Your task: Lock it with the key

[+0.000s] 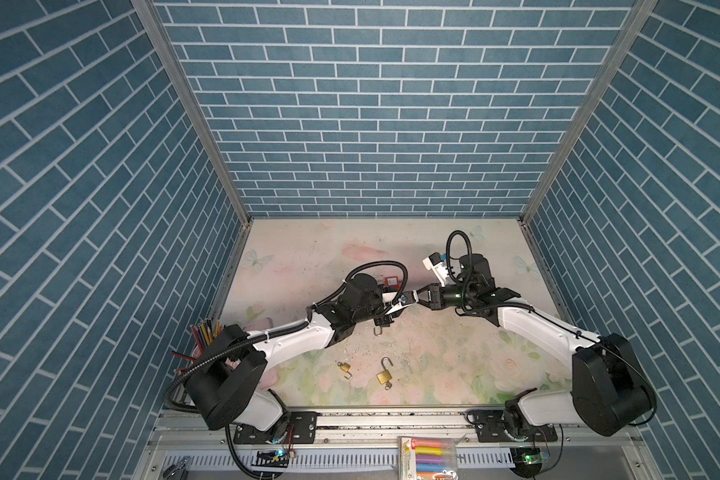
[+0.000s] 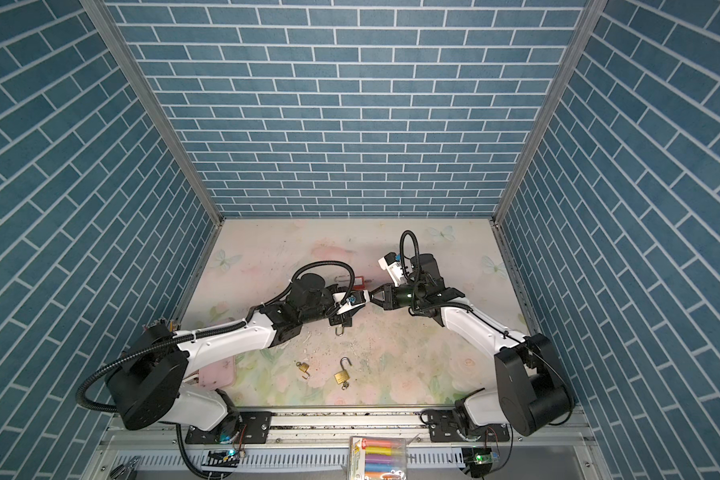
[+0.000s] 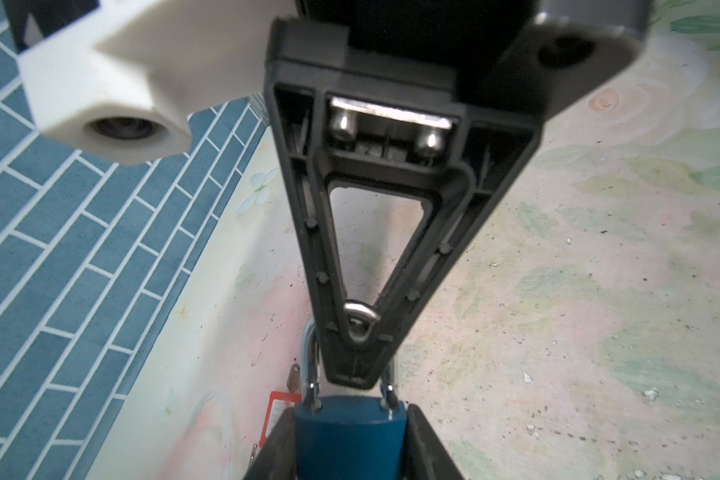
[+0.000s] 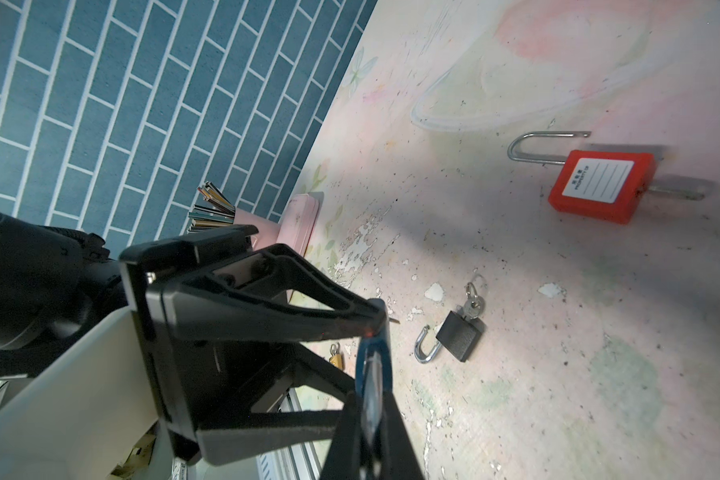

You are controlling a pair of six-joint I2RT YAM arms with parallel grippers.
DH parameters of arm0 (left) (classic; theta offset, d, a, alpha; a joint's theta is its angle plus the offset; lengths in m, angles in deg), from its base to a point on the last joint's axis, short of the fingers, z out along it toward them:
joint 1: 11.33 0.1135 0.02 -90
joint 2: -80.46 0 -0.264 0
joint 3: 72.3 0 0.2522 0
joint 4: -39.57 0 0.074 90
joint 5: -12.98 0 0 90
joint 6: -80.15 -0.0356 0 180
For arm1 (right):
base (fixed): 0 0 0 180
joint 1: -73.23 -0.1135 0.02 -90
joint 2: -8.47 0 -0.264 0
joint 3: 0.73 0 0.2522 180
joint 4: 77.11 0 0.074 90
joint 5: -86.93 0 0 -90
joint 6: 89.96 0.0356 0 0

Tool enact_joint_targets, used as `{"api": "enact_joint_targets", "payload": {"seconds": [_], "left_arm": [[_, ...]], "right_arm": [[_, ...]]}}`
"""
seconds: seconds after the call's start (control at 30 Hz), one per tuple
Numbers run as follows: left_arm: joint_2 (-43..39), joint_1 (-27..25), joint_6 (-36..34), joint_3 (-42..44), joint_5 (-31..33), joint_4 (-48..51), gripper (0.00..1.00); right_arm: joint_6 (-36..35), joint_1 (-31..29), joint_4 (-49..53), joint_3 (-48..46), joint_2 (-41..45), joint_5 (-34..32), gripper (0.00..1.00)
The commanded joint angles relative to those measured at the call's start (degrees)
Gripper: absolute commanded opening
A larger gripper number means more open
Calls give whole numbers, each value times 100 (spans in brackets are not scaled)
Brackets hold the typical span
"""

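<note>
A blue padlock [image 3: 350, 440] sits between the fingertips of my left gripper [image 3: 351, 436], which is shut on its narrow sides, silver shackle [image 3: 308, 365] pointing away. My right gripper [image 4: 371, 411] meets it head-on above the table's middle, jaws almost together on the shackle, seen edge-on as a silver strip inside the blue body [image 4: 364, 357]. In both top views the left gripper [image 1: 410, 297] and right gripper [image 1: 418, 299] touch tip to tip, hiding the lock. A small silver loop [image 3: 362, 320] shows through the right finger [image 3: 329, 249]. The blue padlock's key is hidden.
On the floral table lie a red padlock [image 4: 599, 187] with its shackle open, a black padlock [image 4: 460, 340] with a key in it, and two brass padlocks [image 1: 344, 367] [image 1: 384, 376]. A pencil cup [image 1: 202, 332] and a pink case [image 2: 219, 372] stand at the left wall.
</note>
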Motion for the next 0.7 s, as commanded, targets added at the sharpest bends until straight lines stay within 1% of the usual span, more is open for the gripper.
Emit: {"api": "enact_joint_targets", "payload": {"seconds": [0.0,0.07,0.1,0.17,0.27,0.53,0.67], "left_arm": [[-143,-78,-417,83,-372,-437,0],[-148,-66,-391,84,-439,-491,0],[-143,-63,-390,85,-467,-501,0],[-144,-70,-407,71,-526,-507,0],[-145,-70,-486,74,-555,-454,0],[-260,-60,-732,100,-683,-142,0],[-351,-56,-816,109,-669,-88,0]], "right_arm": [[-233,-36,335,208,185,208,0],[-243,-40,363,215,202,200,1],[-248,-37,379,224,211,202,3],[-264,-28,409,256,221,206,8],[-306,7,526,337,264,176,14],[-486,147,984,536,608,61,34],[-565,167,1293,550,773,-38,39]]}}
